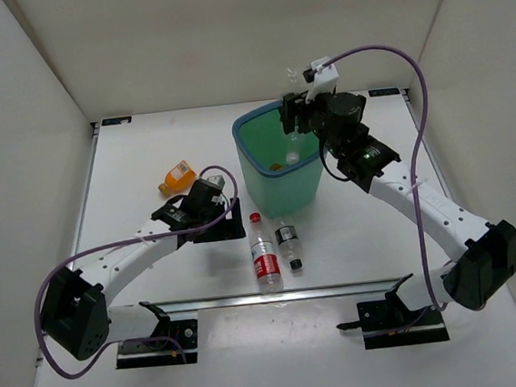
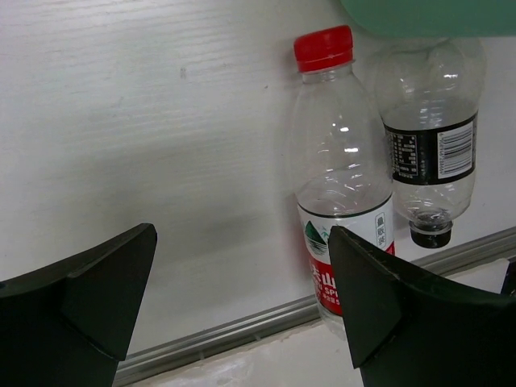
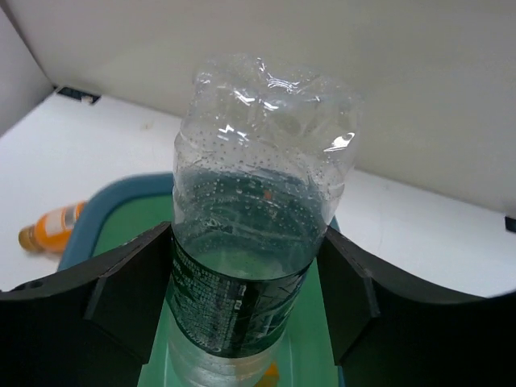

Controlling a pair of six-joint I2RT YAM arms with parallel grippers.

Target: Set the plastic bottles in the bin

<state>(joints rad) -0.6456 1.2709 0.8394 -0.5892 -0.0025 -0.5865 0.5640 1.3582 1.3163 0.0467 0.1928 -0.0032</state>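
One green-label bottle [image 3: 258,201] gripped by right hand [image 3: 246,302] above bin [image 1: 285,186], left hand [image 2: 242,258] spread wide

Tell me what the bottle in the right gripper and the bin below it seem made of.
Bottle: thin clear plastic, glossy; you see through it and its end is dented. Bin: probably moulded plastic, opaque teal, smooth with a faint sheen.

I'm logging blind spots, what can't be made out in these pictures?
Left wrist: base of the black-capped bottle, hidden behind the bin.
Right wrist: lower end of the green-label bottle, cut off by the bottom edge.
Top external: orange speck in the bin, too small to identify.
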